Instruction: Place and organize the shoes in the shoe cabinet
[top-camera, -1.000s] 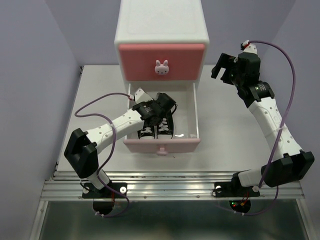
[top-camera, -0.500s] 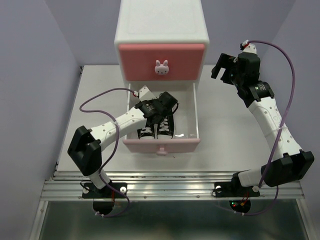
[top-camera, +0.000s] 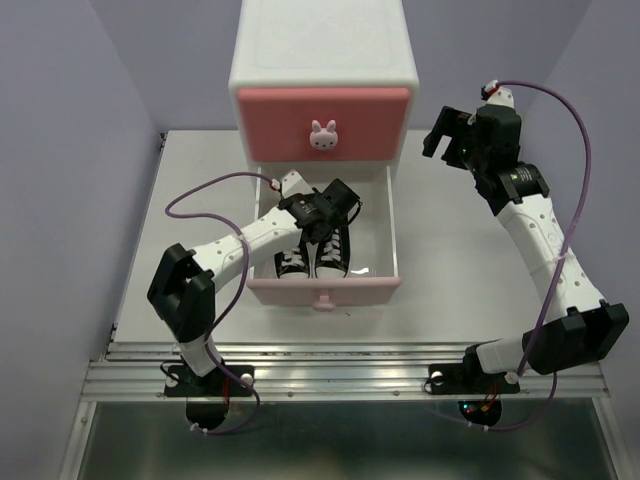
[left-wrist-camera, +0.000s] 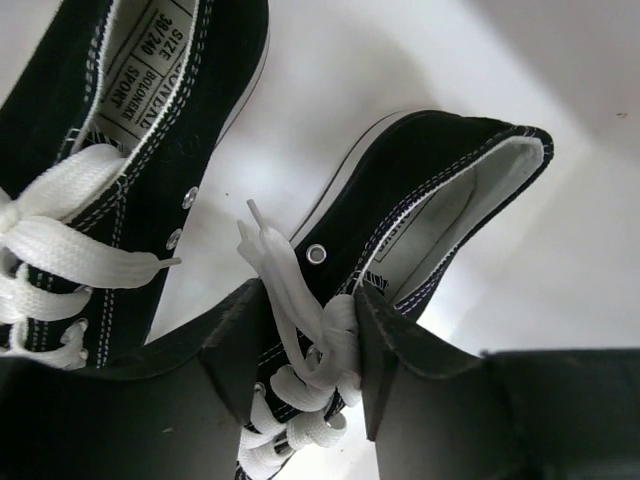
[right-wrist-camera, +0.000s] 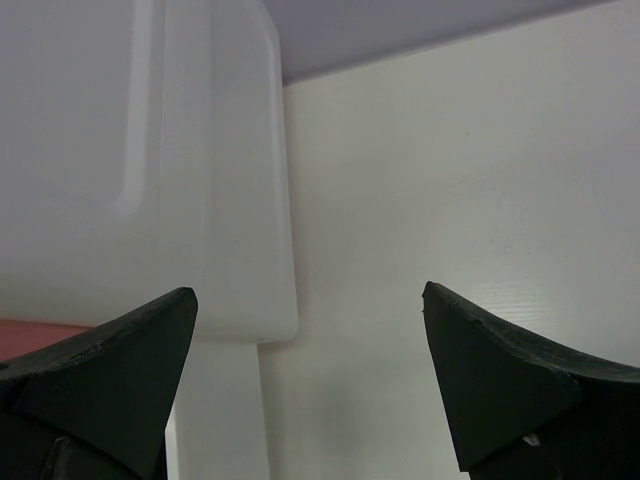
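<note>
The white shoe cabinet (top-camera: 322, 60) stands at the back, its darker pink upper drawer (top-camera: 360, 122) shut and its pale pink lower drawer (top-camera: 323, 290) pulled out. Two black shoes (top-camera: 315, 258) with white laces lie side by side in the lower drawer. My left gripper (top-camera: 335, 205) reaches into the drawer over their heel ends. In the left wrist view its jaws stand apart around the laced top of one black shoe (left-wrist-camera: 420, 200), so the left gripper (left-wrist-camera: 305, 340) is open; the other shoe (left-wrist-camera: 150, 150) lies alongside. My right gripper (top-camera: 445, 135) hovers open beside the cabinet's right wall (right-wrist-camera: 150, 150), holding nothing.
The pale tabletop (top-camera: 460, 260) stretches right of the open drawer under the right arm. The drawer's white floor (left-wrist-camera: 350, 60) shows beyond the shoes. A purple wall (right-wrist-camera: 420, 20) closes the back.
My left gripper has shifted a little right and deeper over the drawer, and its jaws have parted from the black shoe. The right arm has not moved.
</note>
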